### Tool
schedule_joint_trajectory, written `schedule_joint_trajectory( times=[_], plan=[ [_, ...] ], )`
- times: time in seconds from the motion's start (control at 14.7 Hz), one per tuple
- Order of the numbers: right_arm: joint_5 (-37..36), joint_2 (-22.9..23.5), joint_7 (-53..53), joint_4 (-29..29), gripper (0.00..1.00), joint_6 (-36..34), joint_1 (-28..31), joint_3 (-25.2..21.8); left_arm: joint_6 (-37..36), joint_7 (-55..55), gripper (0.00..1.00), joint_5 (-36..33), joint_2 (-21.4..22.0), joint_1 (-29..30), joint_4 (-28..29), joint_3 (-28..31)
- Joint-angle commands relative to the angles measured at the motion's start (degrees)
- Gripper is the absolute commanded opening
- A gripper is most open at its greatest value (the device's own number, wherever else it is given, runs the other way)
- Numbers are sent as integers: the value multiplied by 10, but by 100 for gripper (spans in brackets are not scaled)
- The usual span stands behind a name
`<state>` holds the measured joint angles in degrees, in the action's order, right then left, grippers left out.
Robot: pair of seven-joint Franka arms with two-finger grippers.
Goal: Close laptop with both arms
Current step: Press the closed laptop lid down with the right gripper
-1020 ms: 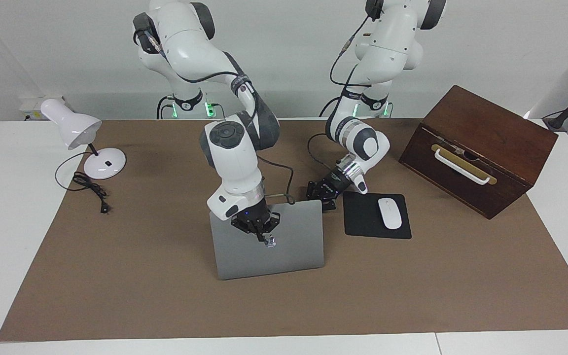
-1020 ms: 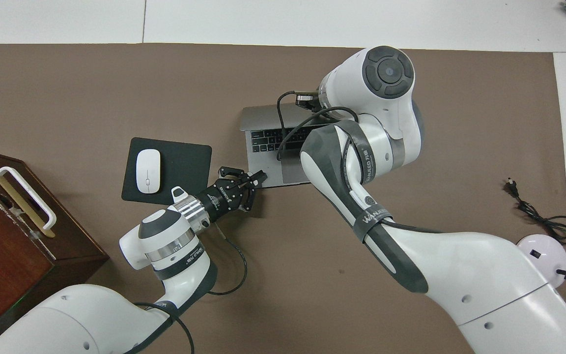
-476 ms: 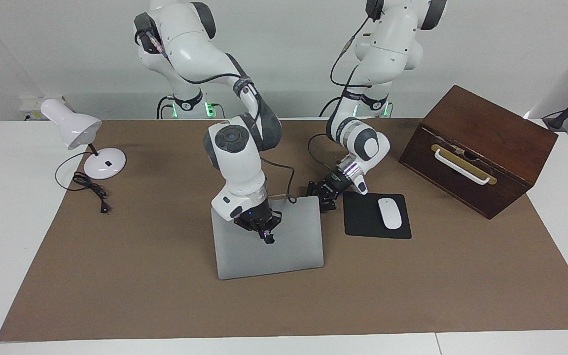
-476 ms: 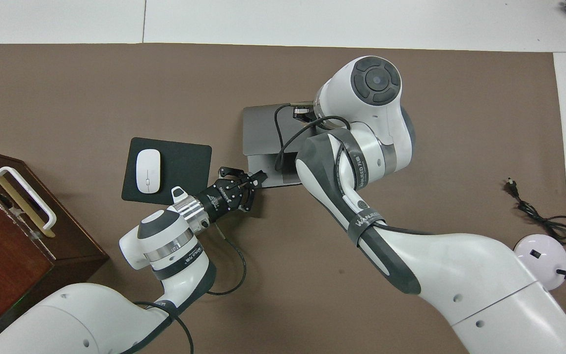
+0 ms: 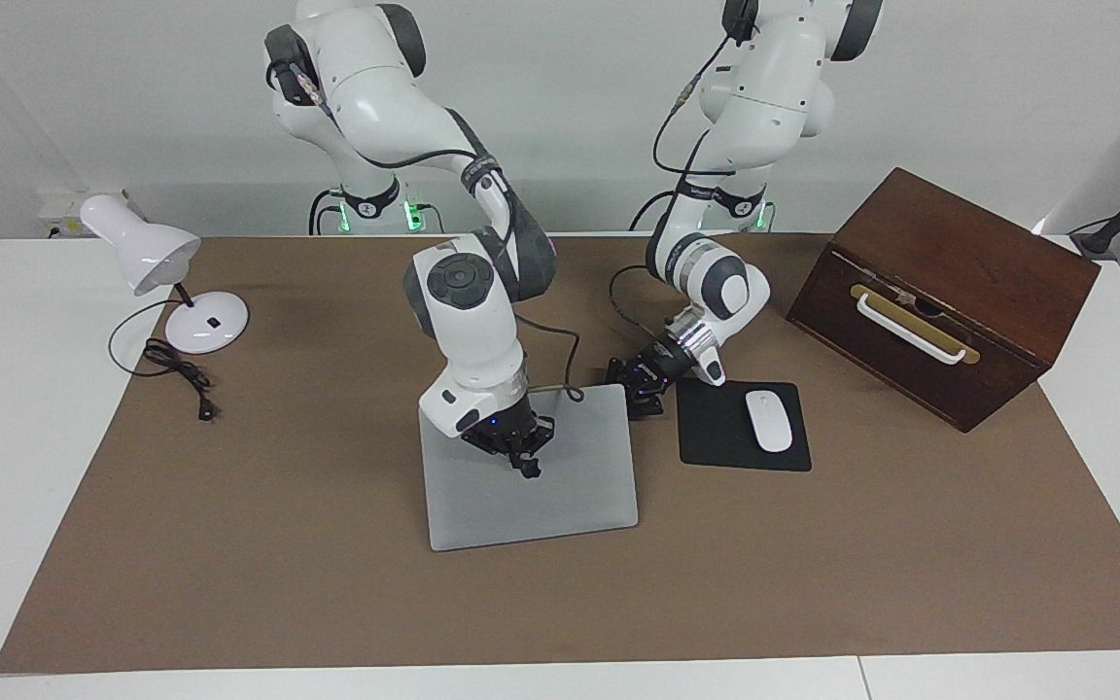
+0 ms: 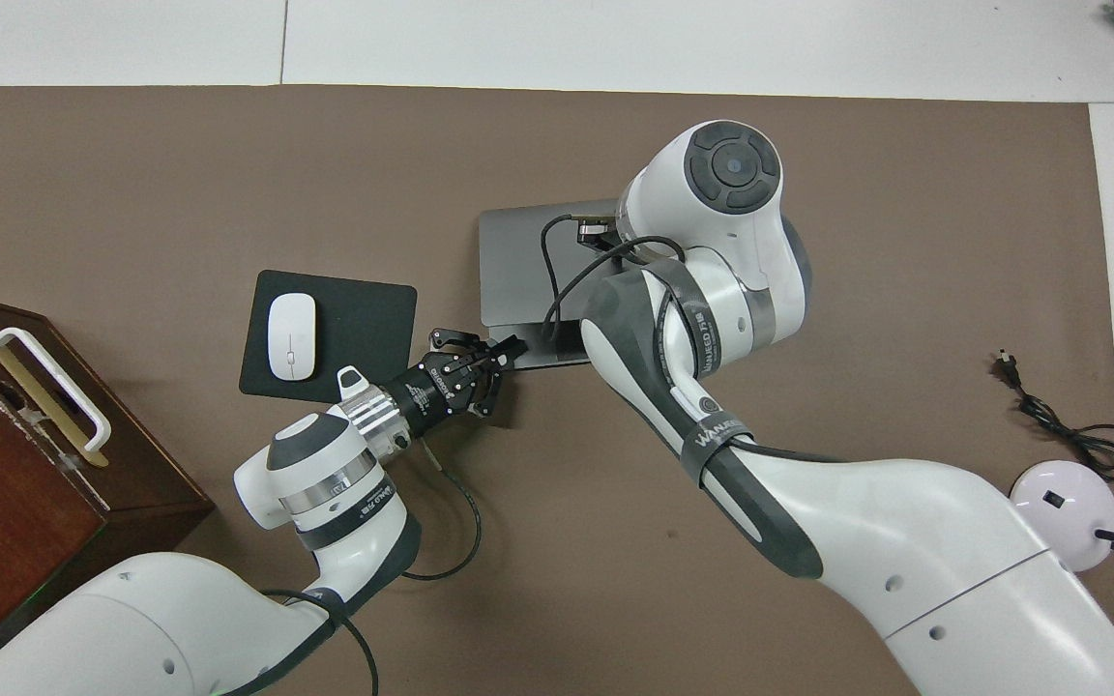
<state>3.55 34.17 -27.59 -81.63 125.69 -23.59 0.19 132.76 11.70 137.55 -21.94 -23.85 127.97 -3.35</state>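
The silver-grey laptop (image 5: 575, 491) lies on the brown mat in the middle of the table, its lid (image 6: 513, 271) lowered partway. A narrow strip of the deck (image 6: 542, 350) still shows at its edge nearest the robots. My right gripper (image 5: 528, 471) stands shut with its fingertips pressed down on the middle of the lid; in the overhead view its own wrist hides it. My left gripper (image 5: 632, 391) (image 6: 512, 346), also shut with its links splayed, rests against the corner of the base nearest the robots, beside the mouse pad.
A black mouse pad (image 5: 716, 442) with a white mouse (image 5: 769, 420) lies beside the laptop toward the left arm's end. A dark wooden box (image 5: 949, 282) stands past it. A white desk lamp (image 5: 147, 255) and its cord (image 5: 181, 374) sit at the right arm's end.
The right gripper has pushed the lid down from a steep tilt to a shallower one, so the keyboard is now covered. The left gripper has stayed at the base's corner.
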Motion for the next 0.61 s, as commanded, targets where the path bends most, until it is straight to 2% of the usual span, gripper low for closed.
schedule_joint_trajectory(
  times=[0.0, 0.54],
  plan=[
    [12, -9, -10, -24, 0, -4, 4, 5, 30, -46, 0, 4, -86, 4, -5, -2],
    [12, -6, -10, -35, 0, -3, 6, 5, 21, -50, 0, 4, -88, 5, -2, -2]
  ],
)
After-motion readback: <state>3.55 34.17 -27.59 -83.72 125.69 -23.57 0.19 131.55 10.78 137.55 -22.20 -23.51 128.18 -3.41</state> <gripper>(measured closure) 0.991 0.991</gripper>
